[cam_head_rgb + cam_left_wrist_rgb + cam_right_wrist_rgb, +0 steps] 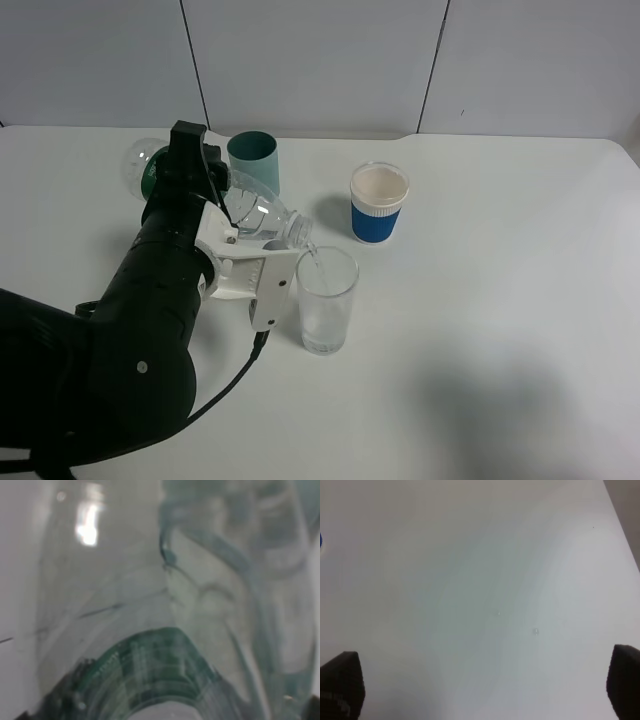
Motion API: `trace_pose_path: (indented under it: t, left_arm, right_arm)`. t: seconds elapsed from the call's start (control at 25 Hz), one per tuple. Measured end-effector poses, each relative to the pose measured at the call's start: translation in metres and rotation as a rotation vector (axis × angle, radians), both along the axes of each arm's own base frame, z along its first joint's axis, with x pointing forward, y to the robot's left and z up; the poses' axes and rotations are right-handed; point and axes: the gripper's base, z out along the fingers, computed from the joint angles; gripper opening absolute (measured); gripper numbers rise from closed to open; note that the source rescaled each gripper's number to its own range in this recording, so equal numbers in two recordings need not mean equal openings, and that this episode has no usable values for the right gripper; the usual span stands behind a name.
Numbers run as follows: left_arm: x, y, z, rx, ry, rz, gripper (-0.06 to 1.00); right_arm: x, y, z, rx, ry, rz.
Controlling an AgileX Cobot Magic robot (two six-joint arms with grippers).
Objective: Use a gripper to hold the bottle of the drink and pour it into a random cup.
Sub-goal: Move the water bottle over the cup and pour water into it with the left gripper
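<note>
White table (pixel 500 350): clear green-labelled bottle (pixel 262 212) tilted over cup (pixel 326 300).

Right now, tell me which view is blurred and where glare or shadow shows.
Left wrist view: the bottle fills the frame, out of focus, with one glare spot. Exterior high view: sharp, a soft shadow on the table. Right wrist view: softly lit, no glare.

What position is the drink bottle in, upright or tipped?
Tipped: the bottle lies nearly sideways, its open neck angled down over the glass cup, with liquid streaming in.
</note>
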Motion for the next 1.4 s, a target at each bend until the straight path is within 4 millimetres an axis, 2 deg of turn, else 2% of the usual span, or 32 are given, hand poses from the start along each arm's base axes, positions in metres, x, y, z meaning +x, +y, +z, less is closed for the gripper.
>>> trace_pose_path:
  t: [1.4]
  left_arm:
    - [0.0002,0.0004,0.0006,0.104,-0.007,-0.023,0.0]
  right_arm:
    - [0.0,0.0,0.0,0.0,0.0,0.0]
